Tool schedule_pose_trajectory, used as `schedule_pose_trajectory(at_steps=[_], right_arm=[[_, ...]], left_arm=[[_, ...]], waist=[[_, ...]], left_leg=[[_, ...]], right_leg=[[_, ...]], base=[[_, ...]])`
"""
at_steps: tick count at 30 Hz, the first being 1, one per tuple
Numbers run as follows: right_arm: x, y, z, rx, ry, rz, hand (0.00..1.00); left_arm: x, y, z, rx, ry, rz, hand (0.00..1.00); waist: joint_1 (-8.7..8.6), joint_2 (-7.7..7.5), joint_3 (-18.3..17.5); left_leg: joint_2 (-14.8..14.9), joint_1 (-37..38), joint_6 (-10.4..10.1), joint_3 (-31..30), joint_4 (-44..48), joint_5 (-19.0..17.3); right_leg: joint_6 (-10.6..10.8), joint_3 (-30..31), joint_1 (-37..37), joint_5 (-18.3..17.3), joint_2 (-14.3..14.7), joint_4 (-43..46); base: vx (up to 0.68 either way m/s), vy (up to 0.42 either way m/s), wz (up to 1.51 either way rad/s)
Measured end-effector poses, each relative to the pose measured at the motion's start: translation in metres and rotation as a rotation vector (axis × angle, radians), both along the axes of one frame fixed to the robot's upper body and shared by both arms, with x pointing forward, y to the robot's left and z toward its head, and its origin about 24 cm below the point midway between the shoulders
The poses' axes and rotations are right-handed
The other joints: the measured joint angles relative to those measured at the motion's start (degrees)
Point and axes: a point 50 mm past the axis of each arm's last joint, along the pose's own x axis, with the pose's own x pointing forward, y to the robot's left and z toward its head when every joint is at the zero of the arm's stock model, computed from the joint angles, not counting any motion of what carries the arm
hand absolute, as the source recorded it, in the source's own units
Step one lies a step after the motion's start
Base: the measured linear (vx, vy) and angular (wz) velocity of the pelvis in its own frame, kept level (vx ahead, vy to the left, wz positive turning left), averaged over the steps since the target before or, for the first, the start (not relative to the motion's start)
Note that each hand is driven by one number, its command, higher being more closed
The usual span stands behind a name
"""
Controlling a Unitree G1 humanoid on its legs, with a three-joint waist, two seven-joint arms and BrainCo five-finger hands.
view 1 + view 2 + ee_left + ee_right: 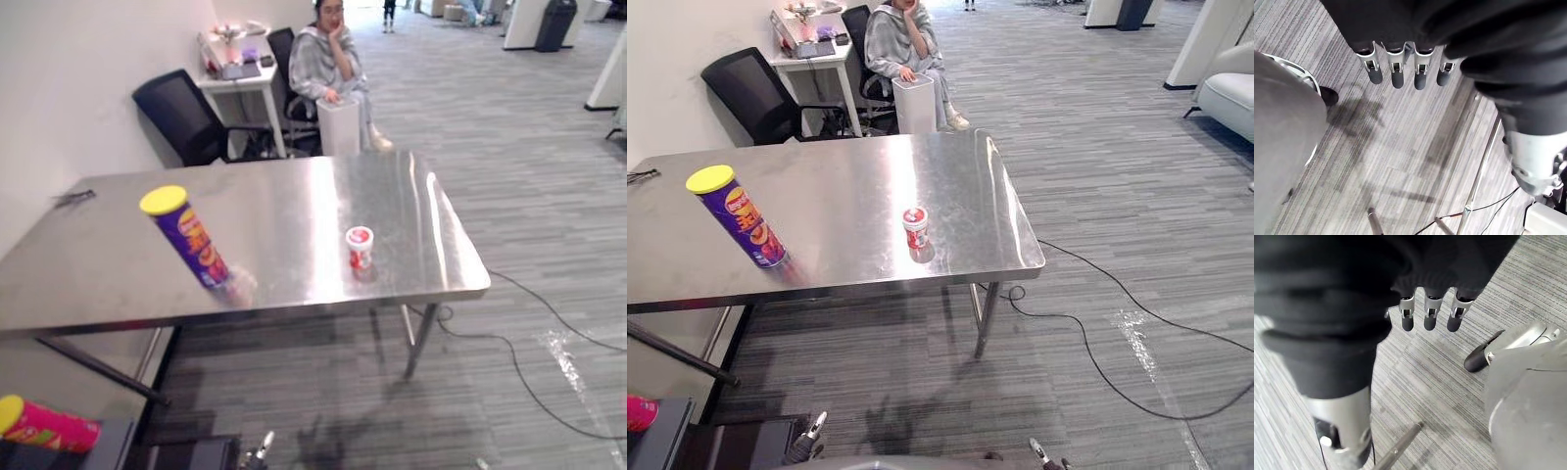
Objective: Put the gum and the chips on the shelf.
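The chips [186, 238] are a purple can with a yellow lid, standing on the left half of the steel table [98, 264]. The gum [360, 247], a small red-and-white tub, stands near the table's front right corner. My left hand [1397, 73] hangs over the carpet with straight fingers and holds nothing. In the same way, my right hand [1429, 313] hangs open above the floor. Both hands are low, on my side of the table and well away from the can and the tub.
A red can with a yellow lid [44, 423] lies on a dark low unit [108, 446] at the lower left. Behind the table are a black chair [181, 117], a small white desk [240, 78] and a seated person [328, 64] beside a white bin [339, 125].
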Motion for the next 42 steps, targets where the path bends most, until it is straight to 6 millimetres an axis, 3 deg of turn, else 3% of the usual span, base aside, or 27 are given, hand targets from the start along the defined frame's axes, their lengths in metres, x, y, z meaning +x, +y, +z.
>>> schedule_pose_trajectory(at_steps=[3,6,9,11,12,13,14,15,16,19,21,25,28,32,35,42], right_arm=[[-0.009,-0.011,0.002,-0.013,-0.013,-0.137,0.00],[-0.003,-0.036,0.010,-0.066,-0.075,-0.268,0.00],[0.030,-0.081,0.041,-0.235,-0.229,-0.299,0.00],[0.066,-0.119,0.093,-0.459,-0.421,-0.280,0.00],[0.076,-0.126,0.109,-0.518,-0.478,-0.266,0.00],[0.095,-0.135,0.143,-0.628,-0.597,-0.242,0.00],[0.102,-0.138,0.158,-0.684,-0.643,-0.226,0.00],[0.116,-0.140,0.190,-0.800,-0.733,-0.195,0.00],[0.126,-0.137,0.217,-0.882,-0.819,-0.170,0.00],[0.142,-0.119,0.265,-1.048,-0.980,-0.047,0.00],[0.149,-0.109,0.279,-1.087,-1.031,0.017,0.00],[0.176,-0.064,0.302,-1.127,-1.167,0.356,0.00],[0.190,-0.040,0.302,-1.081,-1.225,0.614,0.00],[0.200,-0.013,0.292,-0.995,-1.246,0.829,0.00],[0.208,0.010,0.282,-0.915,-1.262,0.966,0.00],[0.227,0.043,0.260,-0.785,-1.240,1.148,0.00]], left_arm=[[-0.001,0.002,0.000,0.003,0.001,0.008,0.00],[-0.002,0.005,0.000,0.008,0.001,0.036,0.00],[-0.008,0.010,0.000,0.013,0.009,0.087,0.00],[-0.010,0.008,0.001,0.012,0.004,0.096,0.00],[-0.010,0.008,0.001,0.014,-0.005,0.097,0.00],[-0.012,0.009,0.002,0.018,-0.015,0.102,0.00],[-0.012,0.009,0.002,0.018,-0.017,0.105,0.00],[-0.012,0.009,0.003,0.017,-0.021,0.111,0.00],[-0.012,0.008,0.003,0.017,-0.022,0.110,0.00],[-0.011,0.008,0.003,0.019,-0.027,0.092,0.00],[-0.010,0.008,0.004,0.024,-0.030,0.066,0.00],[-0.009,0.010,0.004,0.035,-0.030,0.010,0.00],[-0.006,0.013,0.006,0.044,-0.039,-0.036,0.00],[-0.012,0.015,0.006,0.050,-0.018,-0.062,0.00],[-0.013,0.016,0.005,0.053,-0.012,-0.078,0.00],[-0.017,0.016,0.004,0.054,0.020,-0.115,0.00]], waist=[[-0.03,-0.32,-0.11],[-0.14,-0.36,-0.10],[-0.26,-0.49,0.01],[-0.38,-0.38,0.03],[-0.39,-0.37,0.03],[-0.25,-0.34,0.01],[-0.27,-0.39,0.04],[-0.31,-0.48,0.12],[-0.29,-0.54,0.15],[-0.29,-0.52,0.12],[-0.36,-0.52,0.59],[-0.46,-0.53,0.72],[-0.20,-0.56,0.73],[-0.01,-0.68,0.84],[0.09,-0.68,0.84],[0.61,-0.39,0.84]], left_leg=[[-0.39,0.41,-0.13,-0.11,-0.23,-0.16],[-0.74,0.49,0.30,-0.30,-0.23,-0.15],[-0.73,0.51,0.22,-1.10,-0.26,-0.28],[-0.37,0.51,0.09,-0.70,-0.18,-0.86],[-0.10,0.49,0.12,-0.32,-0.06,-1.12],[0.10,0.36,-0.04,0.43,0.18,-1.63],[0.13,0.29,-0.06,0.59,0.28,-1.72],[0.29,0.14,-0.11,0.68,0.39,-2.01],[0.45,0.12,-0.22,0.75,0.43,-2.08],[0.85,-0.65,-0.37,1.08,0.73,-2.18],[0.90,-0.85,-0.39,0.98,0.96,-2.18],[0.71,-1.29,-0.47,0.10,1.30,-2.24],[0.71,-2.65,-0.45,-1.69,2.21,-2.25],[0.68,-2.82,-0.44,-2.89,2.91,-2.25],[0.63,-2.81,-0.42,-3.13,3.03,-2.25],[0.44,-3.51,-0.02,-5.03,3.05,-1.87]], right_leg=[[0.70,-0.27,0.56,1.30,-0.36,-0.64],[1.88,-0.46,1.14,2.07,-0.43,-1.52],[2.05,-0.60,1.02,2.20,-0.43,-1.66],[2.05,-0.87,0.82,2.19,-0.36,-1.63],[2.05,-0.85,0.67,2.19,-0.30,-1.62],[2.05,-0.77,0.07,2.19,-0.15,-1.51],[2.06,-0.73,0.06,2.19,-0.13,-1.51],[2.07,-0.60,-0.07,2.17,-0.01,-1.54],[2.07,-0.54,-0.14,2.16,0.14,-1.53],[2.07,-0.14,-0.99,2.15,0.46,-1.47],[2.08,-0.15,-1.09,2.16,0.62,-1.46],[2.08,-0.34,-1.14,2.16,0.84,-1.44],[2.09,-1.22,-1.60,2.16,0.67,-1.28],[2.09,-1.61,-1.24,2.16,0.50,-0.93],[2.09,-1.77,-1.10,2.16,0.42,-0.92],[2.23,-3.10,-1.07,2.31,0.24,-1.09]], base=[[0.10,0.016,0.00],[0.13,0.008,-0.02],[0.11,-0.018,-0.12],[0.06,-0.017,-0.07],[0.02,-0.019,-0.19],[0.00,-0.017,-0.20],[0.00,-0.029,-0.19],[0.00,-0.026,-0.08],[0.00,-0.037,-0.05],[0.00,-0.039,-0.06],[0.02,-0.036,-0.01],[0.00,-0.015,0.04],[-0.01,-0.026,0.15],[-0.01,-0.011,0.10],[-0.03,-0.004,0.03],[-0.04,-0.006,0.10]])
